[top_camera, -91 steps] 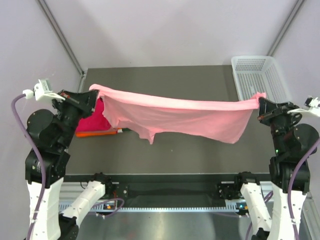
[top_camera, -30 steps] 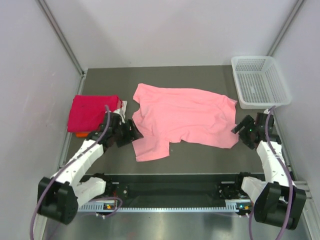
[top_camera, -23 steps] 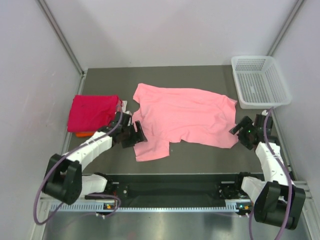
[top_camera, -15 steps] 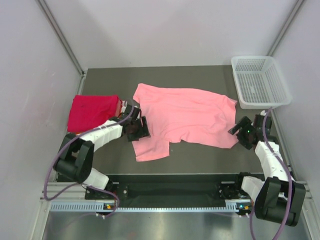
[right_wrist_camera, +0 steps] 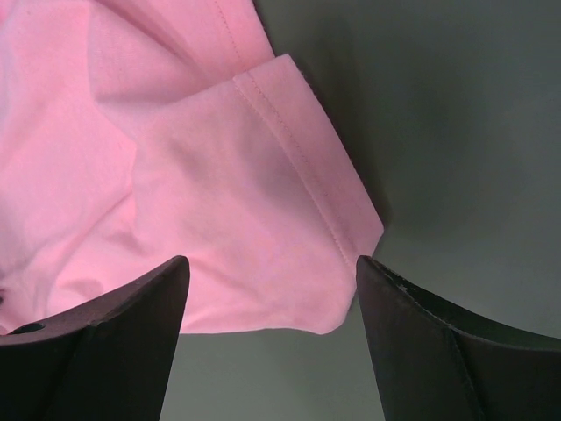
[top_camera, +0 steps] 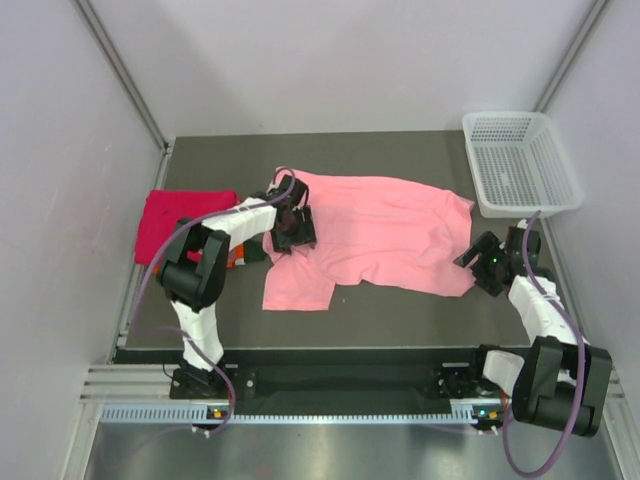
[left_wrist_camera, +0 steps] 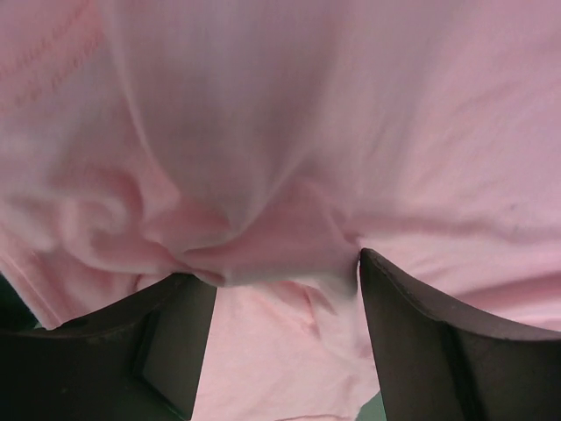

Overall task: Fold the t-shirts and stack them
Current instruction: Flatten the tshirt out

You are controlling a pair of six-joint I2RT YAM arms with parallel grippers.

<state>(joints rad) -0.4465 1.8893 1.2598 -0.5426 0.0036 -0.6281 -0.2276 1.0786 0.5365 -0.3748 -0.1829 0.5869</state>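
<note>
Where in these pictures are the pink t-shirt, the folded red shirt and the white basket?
pink t-shirt [top_camera: 385,230]: overhead view, middle of its spread-out body.
folded red shirt [top_camera: 165,215]: overhead view, left part of its top face.
white basket [top_camera: 520,165]: overhead view, its bare mesh floor.

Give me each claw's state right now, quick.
Left claw: open, pink t-shirt bunched between its fingers.
Right claw: open over the t-shirt's corner, holding nothing.

the salmon-pink t-shirt [top_camera: 380,230] lies spread flat but wrinkled across the middle of the frame, one end reaching lower centre-left (its stitched hem shows at right). a magenta-red folded t-shirt [top_camera: 172,222] sits at left, with an orange t-shirt [top_camera: 233,263] barely showing beneath.
</note>
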